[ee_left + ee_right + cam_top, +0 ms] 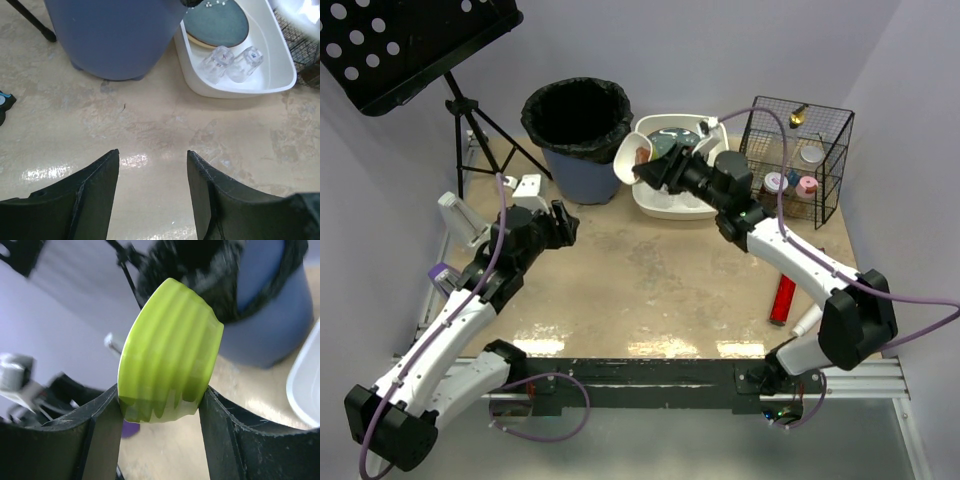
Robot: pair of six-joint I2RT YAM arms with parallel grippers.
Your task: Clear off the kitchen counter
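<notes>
The beige mottled kitchen counter (650,285) fills the middle of the top view. My right gripper (160,392) is shut on a lime-green ribbed cup (170,347), pinched by its sides. It holds the cup in the air between the white tub and the bin, and from above the cup (626,160) looks pale at the right gripper (648,170). My left gripper (566,224) hovers well above bare counter on the left. Its fingers stand apart in the left wrist view, where the left gripper (153,160) has nothing between them.
A blue bin (578,140) with a black liner stands at the back. Right of it are a white tub (280,65) holding plates and two clear glasses (231,62), then a black wire basket (798,160). A red cylinder (784,298) lies at the right. A music stand (470,120) is at back left.
</notes>
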